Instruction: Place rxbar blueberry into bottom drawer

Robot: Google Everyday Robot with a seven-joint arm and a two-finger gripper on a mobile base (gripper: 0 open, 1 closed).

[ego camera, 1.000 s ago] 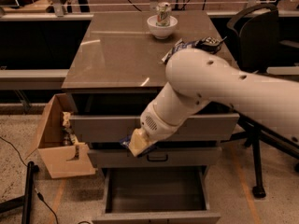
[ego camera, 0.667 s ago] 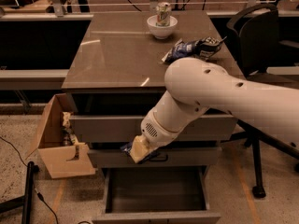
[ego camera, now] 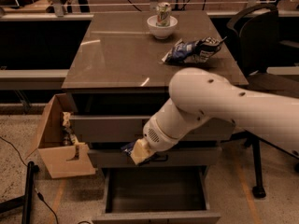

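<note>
My white arm reaches down from the right in front of the grey cabinet. My gripper (ego camera: pixel 136 152) hangs before the middle drawer front, above the left part of the pulled-out bottom drawer (ego camera: pixel 156 189). A dark blue wrapper edge, the rxbar blueberry (ego camera: pixel 127 147), pokes out at the gripper's left side, held in it. The bottom drawer's inside looks dark and bare.
On the cabinet top (ego camera: pixel 117 55) stand a white bowl (ego camera: pixel 161 28) holding a can (ego camera: pixel 163 14) and a blue-and-white chip bag (ego camera: pixel 194 50). An open cardboard box (ego camera: pixel 58 141) sits on the floor at the left. A black office chair (ego camera: pixel 259 36) stands at the right.
The arm has lowered, bringing the gripper and bar down in front of the middle drawer, closer to the open bottom drawer.
</note>
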